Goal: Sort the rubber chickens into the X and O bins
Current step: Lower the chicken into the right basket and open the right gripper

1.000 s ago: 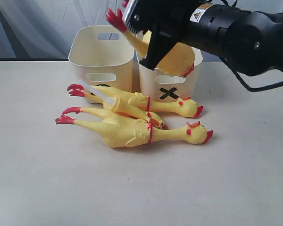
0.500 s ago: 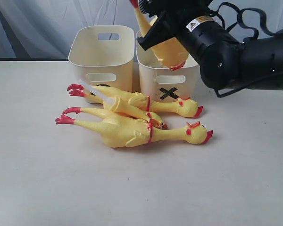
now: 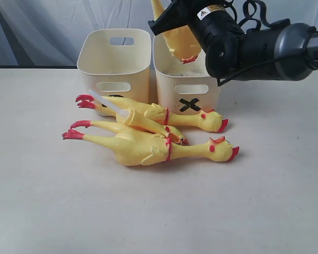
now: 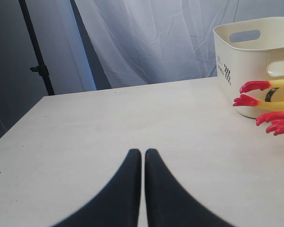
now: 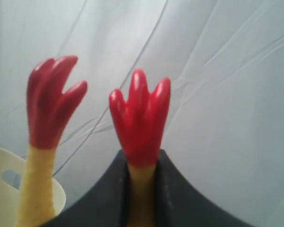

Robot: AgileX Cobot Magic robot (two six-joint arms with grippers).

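Right jaws are nearly closed, pinching one leg of the held chicken [image 5: 140, 189] just under its red foot [image 5: 139, 123]. The second foot [image 5: 49, 99] is free beside the jaws. In the exterior view this chicken hangs head-down below the jaws. Its red lower end sits just over the rim of the X bin [image 3: 188, 87]; contact can't be told.

O bin [image 3: 114, 55] stands right beside the X bin, off to one side of the jaws. Lower and farther out, more chickens lie on the worktop [image 3: 265, 201]:
- back chicken [image 3: 148, 112] lies along the bin fronts, covering most of the O mark
- front chicken [image 3: 143, 148] is farthest from the bins
- third chicken [image 3: 172, 135] is wedged between them, mostly hidden

Left jaws are pressed together with nothing in them, low over bare worktop. Ahead and off to one side are the red feet [image 4: 255, 87] of the lying chickens against the O bin. Grey curtain [image 3: 37, 26] hangs behind it all.

Compared with a second ago, the right arm has swung up and back. The held chicken, then tilted across the X bin mouth, now hangs steeper and higher, with its feet out of the exterior frame. Bins and lying chickens are unmoved.
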